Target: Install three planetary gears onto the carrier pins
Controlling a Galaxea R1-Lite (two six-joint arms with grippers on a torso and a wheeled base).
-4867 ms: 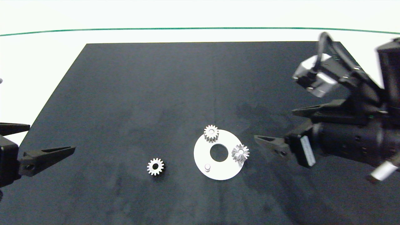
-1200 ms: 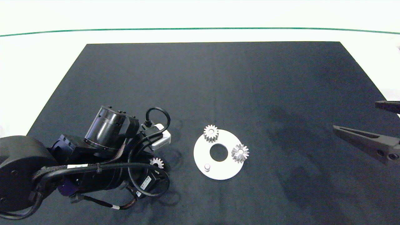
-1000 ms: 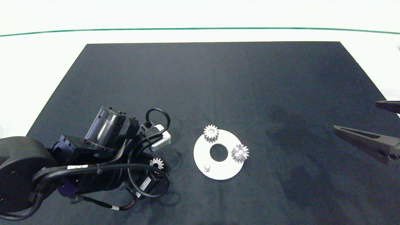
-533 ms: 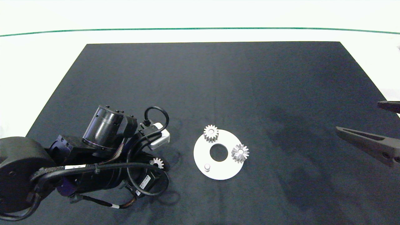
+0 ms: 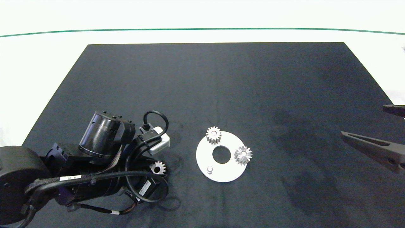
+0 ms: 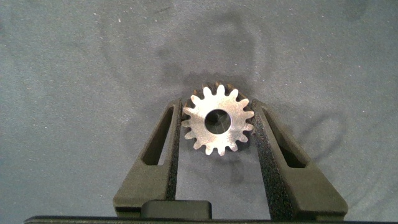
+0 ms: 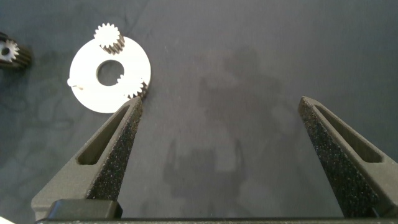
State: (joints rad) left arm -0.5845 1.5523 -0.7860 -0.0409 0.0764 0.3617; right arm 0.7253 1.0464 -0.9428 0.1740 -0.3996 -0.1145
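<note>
Gear number three [image 6: 217, 122] sits pinched between the left gripper [image 6: 217, 134] fingers, near the front edge of the black mat [image 5: 221, 79], left of the white disc [image 5: 218, 172]; from above, the arm hides most of the grasp. Two gears [image 5: 213, 135] [image 5: 243, 155] sit on the disc's pins, one pin [image 5: 209, 170] bare. At the mat's right edge, the right gripper [image 7: 224, 134] gapes wide, empty and partly cut off.

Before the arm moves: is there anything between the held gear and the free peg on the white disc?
Nothing visible: only bare black mat lies between the gear in the left gripper and the free peg.
</note>
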